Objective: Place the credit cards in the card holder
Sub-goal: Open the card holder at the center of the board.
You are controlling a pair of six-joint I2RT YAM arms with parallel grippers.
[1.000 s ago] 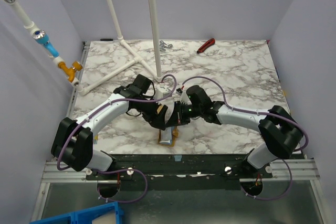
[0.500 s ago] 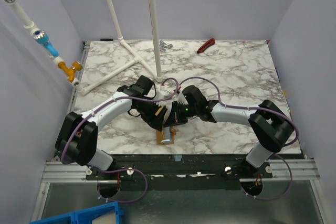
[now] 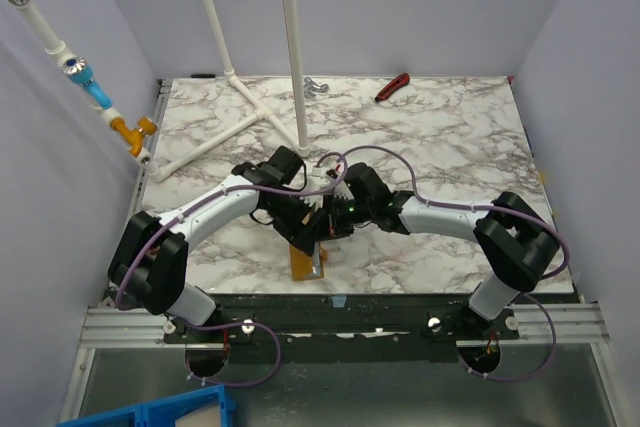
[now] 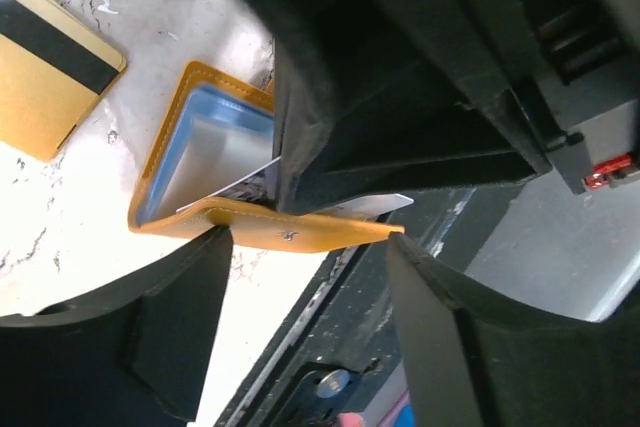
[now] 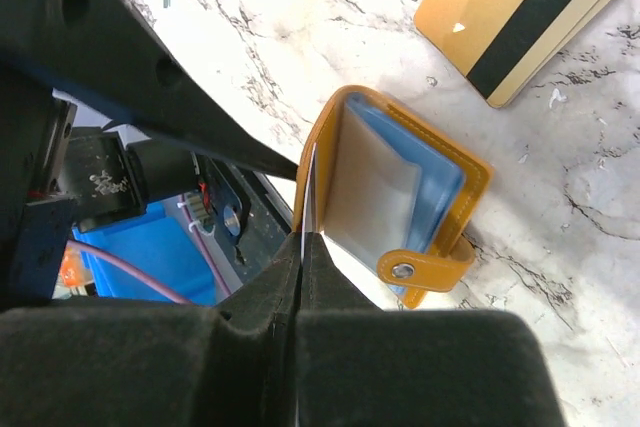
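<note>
The card holder (image 5: 400,187), orange leather with a blue lining, lies open near the table's front edge (image 3: 307,262). My right gripper (image 5: 300,239) is shut on a pale grey credit card (image 4: 380,205), seen edge-on, with its far end inside the holder's mouth beside the upright cover. My left gripper (image 4: 308,247) is open. Its fingertips (image 4: 222,239) rest against the edge of the holder's cover, which runs across both tips. A gold-tan credit card (image 5: 520,17) with a dark stripe lies flat on the marble just beyond the holder.
The holder sits right at the table's near edge (image 3: 330,294), with the metal rail below. A white pipe stand (image 3: 290,47) rises behind the arms. A red tool (image 3: 392,86) lies at the back. A blue bin (image 3: 150,412) sits below left.
Both wrists have drawn closer together over the holder. The holder has slid slightly left and nearer the table edge. The right gripper stays shut on the pale card.
</note>
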